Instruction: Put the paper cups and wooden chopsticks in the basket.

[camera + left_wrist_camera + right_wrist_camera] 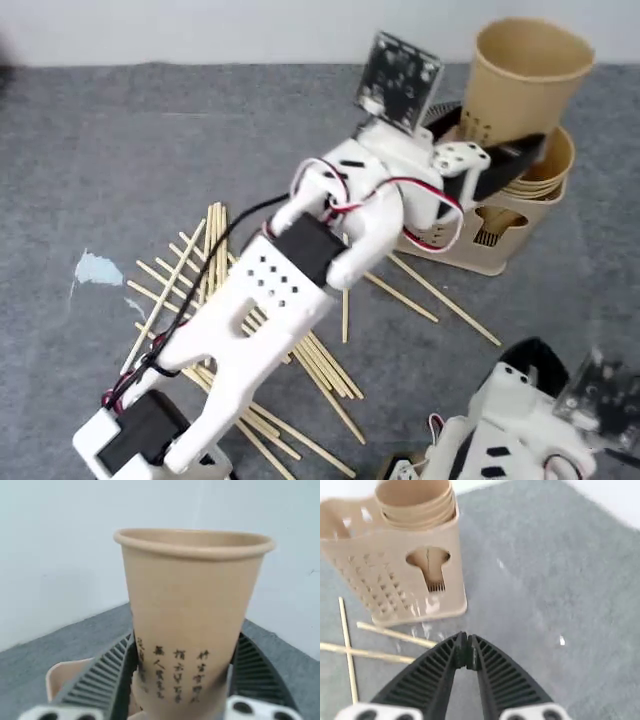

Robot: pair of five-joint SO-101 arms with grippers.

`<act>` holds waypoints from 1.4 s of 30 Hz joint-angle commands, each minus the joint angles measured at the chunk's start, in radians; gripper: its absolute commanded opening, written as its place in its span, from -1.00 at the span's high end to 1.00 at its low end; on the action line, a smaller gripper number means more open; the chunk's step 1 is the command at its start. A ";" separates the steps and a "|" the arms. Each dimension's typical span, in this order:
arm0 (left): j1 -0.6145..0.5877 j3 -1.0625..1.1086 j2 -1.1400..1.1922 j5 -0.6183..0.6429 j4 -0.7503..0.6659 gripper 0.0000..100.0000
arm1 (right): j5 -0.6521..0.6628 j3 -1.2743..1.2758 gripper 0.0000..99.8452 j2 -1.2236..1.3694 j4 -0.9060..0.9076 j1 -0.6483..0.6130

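Nearest us, right gripper (467, 644), jaws pressed together, near right; left gripper (497, 165) pinches a paper cup (522, 80) upright above the stacked cups (553, 172) in the basket (470, 255), far right. We would centre it over the stack, lower squarely, then release; chopsticks (440, 297) lie scattered left

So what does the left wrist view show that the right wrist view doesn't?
Left wrist view: an upright paper cup clamped in the left gripper, seen close up.
Right wrist view: the right gripper shut on nothing, a stack of cups nested together, and loose chopsticks lying flat.
Both: the beige basket, just a corner of it in the left wrist view, and the grey table.
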 commanded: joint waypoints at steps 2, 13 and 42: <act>0.014 0.007 0.025 0.009 -0.137 0.57 | -0.029 0.095 0.98 -0.016 -0.041 -0.008; 0.043 -0.008 0.198 0.009 -0.290 0.56 | -0.106 0.137 0.98 -0.024 -0.059 -0.199; -0.012 -0.335 0.488 0.011 -0.190 0.47 | -0.107 0.137 0.98 -0.024 -0.056 -0.199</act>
